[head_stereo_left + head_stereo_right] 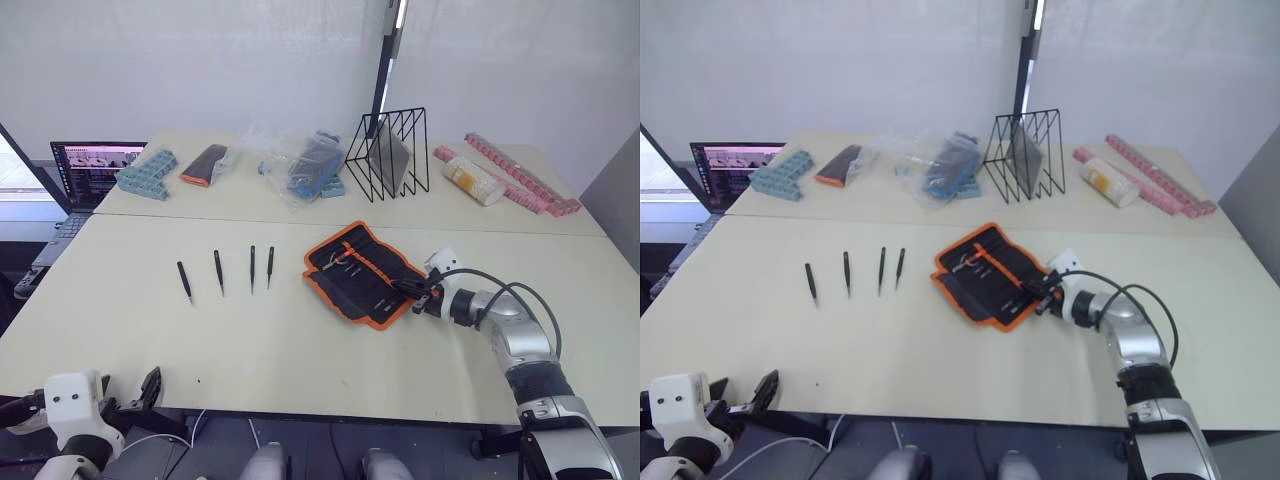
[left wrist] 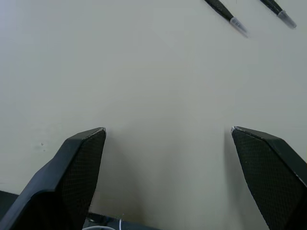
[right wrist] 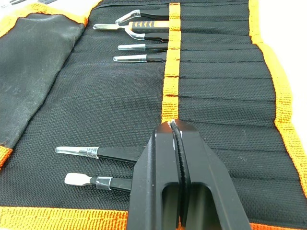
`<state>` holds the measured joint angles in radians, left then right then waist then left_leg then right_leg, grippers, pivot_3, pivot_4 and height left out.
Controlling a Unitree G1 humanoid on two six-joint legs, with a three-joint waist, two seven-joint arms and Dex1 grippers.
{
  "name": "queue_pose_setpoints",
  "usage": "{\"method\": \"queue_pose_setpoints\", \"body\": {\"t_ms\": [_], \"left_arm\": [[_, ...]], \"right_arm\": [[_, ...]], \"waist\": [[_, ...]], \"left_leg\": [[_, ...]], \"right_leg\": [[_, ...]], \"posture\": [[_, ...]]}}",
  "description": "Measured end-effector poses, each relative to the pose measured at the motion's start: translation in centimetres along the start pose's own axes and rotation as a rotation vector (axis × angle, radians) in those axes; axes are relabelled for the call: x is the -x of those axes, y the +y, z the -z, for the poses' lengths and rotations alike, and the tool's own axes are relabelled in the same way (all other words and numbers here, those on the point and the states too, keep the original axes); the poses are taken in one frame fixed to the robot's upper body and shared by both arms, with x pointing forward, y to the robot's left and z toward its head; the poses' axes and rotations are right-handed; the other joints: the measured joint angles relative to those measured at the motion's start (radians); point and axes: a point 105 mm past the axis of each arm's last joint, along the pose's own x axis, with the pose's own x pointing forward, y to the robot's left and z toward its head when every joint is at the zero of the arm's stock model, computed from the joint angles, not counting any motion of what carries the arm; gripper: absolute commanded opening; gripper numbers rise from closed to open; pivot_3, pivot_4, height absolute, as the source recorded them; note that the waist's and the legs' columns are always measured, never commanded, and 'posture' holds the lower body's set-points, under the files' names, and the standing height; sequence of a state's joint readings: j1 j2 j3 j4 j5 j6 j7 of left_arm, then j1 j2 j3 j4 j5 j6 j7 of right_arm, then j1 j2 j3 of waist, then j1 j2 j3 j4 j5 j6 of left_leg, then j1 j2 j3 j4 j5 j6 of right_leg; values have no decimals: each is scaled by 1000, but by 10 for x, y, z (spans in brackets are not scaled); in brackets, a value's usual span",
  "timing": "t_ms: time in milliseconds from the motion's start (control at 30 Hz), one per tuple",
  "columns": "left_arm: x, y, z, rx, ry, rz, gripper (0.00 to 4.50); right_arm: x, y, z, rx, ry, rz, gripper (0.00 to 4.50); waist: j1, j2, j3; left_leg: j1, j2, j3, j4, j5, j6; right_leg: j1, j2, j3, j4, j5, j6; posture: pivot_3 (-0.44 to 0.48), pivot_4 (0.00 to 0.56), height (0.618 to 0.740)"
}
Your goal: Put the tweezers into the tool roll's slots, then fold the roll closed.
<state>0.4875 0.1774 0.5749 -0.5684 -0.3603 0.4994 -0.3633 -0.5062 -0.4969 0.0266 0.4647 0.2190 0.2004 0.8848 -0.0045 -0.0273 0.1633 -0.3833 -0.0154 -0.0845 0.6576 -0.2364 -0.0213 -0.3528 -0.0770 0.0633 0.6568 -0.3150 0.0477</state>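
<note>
While the black fabric tool roll with bright orange edging (image 1: pixel 365 272) lies unfolded at the centre of the pale counter (image 1: pixel 300 340), the right pincer (image 3: pixel 175 132) rests over its inner face with both black fingers pressed together, closed on nothing that can be made out. In the right wrist view its tip sits at the orange trim strip bordering the row of narrow black fabric slots (image 3: pixel 220 91). Several clear-tipped tools already sit in those pockets. Four slim black pointed tweezers (image 1: pixel 218 271) lie in a loose row on the counter, left of centre in the head view, well apart from the roll. The left pincer (image 2: pixel 168 139) hangs at the lower left, near the counter's front edge, fingers spread wide and empty.
</note>
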Motion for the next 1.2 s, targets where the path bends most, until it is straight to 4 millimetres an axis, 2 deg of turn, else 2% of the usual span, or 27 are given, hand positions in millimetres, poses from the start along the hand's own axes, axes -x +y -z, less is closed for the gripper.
{"method": "queue_pose_setpoints", "body": {"t_ms": [200, 333, 533, 867, 1200], "left_arm": [[-26, -18, -30, 1, -114, 25, 4445], [-52, -30, -43, 40, -118, -18, 4445], [-90, -38, -48, 127, -59, -120, 4445], [-121, -59, -52, 78, 13, -163, 4445], [-134, -70, -57, -12, 58, -192, 1287]], "right_arm": [[0, 0, -1, 2, -2, 0, 0], [-1, 1, -3, 9, -6, -3, 0], [-2, 2, -4, 9, -8, -6, 0], [-2, 3, -6, -1, 0, 1, 0], [-3, 4, -7, -3, 4, 3, 0]], "waist": [[-1, 0, 0], [-2, 0, 0], [-7, -1, 0], [-9, -1, 0], [-10, -1, 0]], "left_leg": [[0, -1, 0, 0, 0, 0], [0, -3, -1, 0, 0, 0], [0, -4, -2, 0, 0, 1], [0, -5, -4, 0, 0, 1], [0, -5, -5, 0, -1, 1]], "right_leg": [[0, 0, 0, 0, 0, 0], [0, 1, 0, 2, 1, 2], [-2, 0, 0, 6, 2, 3], [-3, 0, 0, 6, 3, 4], [-3, 0, 0, 6, 3, 4]], "posture": [[0, 150, 739], [0, 150, 739], [0, 150, 739], [0, 150, 739], [0, 150, 739]]}}
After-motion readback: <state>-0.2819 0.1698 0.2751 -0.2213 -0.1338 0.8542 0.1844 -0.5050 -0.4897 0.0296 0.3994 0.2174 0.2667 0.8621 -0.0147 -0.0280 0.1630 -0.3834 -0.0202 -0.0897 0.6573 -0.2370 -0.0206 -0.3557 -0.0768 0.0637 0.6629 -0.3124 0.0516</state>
